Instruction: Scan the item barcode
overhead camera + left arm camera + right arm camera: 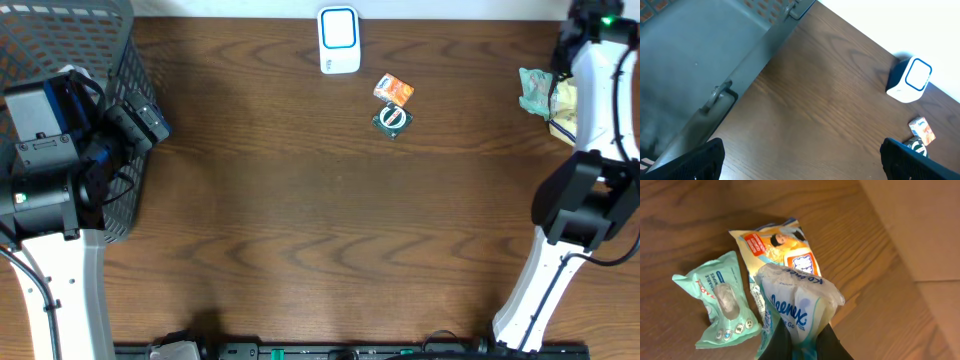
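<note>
My right gripper (804,346) is shut on a clear Kleenex tissue pack (801,299), with the lower end of the pack pinched between its dark fingers. No barcode shows on the pack in the right wrist view. From overhead this gripper (560,82) sits at the table's far right over a small pile of packets (543,95). The white scanner with a blue-framed window (338,40) stands at the back centre, also visible in the left wrist view as the scanner (910,80). My left gripper (802,161) stands open over bare wood beside the grey basket (700,65), holding nothing.
A mint-green wipes pack (722,302) and a yellow-orange snack packet (777,247) lie under the held pack. An orange packet (394,90) and a dark green round-logo item (392,120) lie right of the scanner. The grey mesh basket (60,40) fills the left rear corner.
</note>
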You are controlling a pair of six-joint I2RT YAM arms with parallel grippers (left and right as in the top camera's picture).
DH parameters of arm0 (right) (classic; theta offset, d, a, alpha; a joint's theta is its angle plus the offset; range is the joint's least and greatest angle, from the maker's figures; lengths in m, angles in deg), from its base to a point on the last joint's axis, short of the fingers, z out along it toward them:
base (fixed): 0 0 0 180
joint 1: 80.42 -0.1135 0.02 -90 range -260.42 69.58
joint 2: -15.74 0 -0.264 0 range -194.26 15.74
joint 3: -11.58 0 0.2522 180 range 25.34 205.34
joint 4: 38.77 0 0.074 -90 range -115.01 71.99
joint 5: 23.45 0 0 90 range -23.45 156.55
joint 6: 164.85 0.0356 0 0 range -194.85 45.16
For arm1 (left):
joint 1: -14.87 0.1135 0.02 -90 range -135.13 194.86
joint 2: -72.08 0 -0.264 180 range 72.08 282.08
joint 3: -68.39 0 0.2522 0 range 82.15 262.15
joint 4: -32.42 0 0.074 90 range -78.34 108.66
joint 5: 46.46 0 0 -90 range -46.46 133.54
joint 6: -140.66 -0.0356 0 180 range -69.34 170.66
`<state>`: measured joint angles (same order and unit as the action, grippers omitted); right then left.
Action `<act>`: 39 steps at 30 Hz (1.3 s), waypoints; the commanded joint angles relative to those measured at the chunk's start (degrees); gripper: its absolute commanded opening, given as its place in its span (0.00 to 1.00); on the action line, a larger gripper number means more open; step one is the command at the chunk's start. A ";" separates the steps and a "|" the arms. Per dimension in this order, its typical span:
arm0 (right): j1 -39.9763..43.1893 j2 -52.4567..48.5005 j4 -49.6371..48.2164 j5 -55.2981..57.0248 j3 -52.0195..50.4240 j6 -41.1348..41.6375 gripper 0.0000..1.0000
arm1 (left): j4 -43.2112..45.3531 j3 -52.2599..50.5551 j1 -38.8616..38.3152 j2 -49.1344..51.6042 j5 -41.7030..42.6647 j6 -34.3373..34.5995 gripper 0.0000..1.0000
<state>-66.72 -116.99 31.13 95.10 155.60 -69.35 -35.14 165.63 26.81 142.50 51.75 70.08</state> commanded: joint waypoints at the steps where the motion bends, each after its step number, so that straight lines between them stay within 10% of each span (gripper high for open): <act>1: -0.17 -0.20 0.31 -3.45 0.13 2.80 0.02 | -0.17 0.07 0.26 0.00 -0.57 -0.74 0.98; 4: -0.02 -0.42 0.28 -3.41 0.13 2.80 0.16 | -0.17 0.04 0.26 0.00 -0.57 -0.74 0.98; 13: 0.48 -1.81 1.99 2.49 -0.22 2.82 0.13 | -0.17 0.07 0.26 0.00 -0.57 -0.74 0.98; 22: 0.70 -1.99 1.36 -3.67 -2.56 2.73 0.85 | -0.15 0.04 0.26 0.00 -0.57 -0.74 0.98; 39: -6.62 -1.99 -2.62 -54.07 -2.56 -1.16 0.75 | -0.15 0.04 0.26 0.00 -0.57 -0.74 0.98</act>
<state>-71.36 -118.47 28.77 49.84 153.41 -68.17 -35.16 165.63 26.81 142.50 51.73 70.08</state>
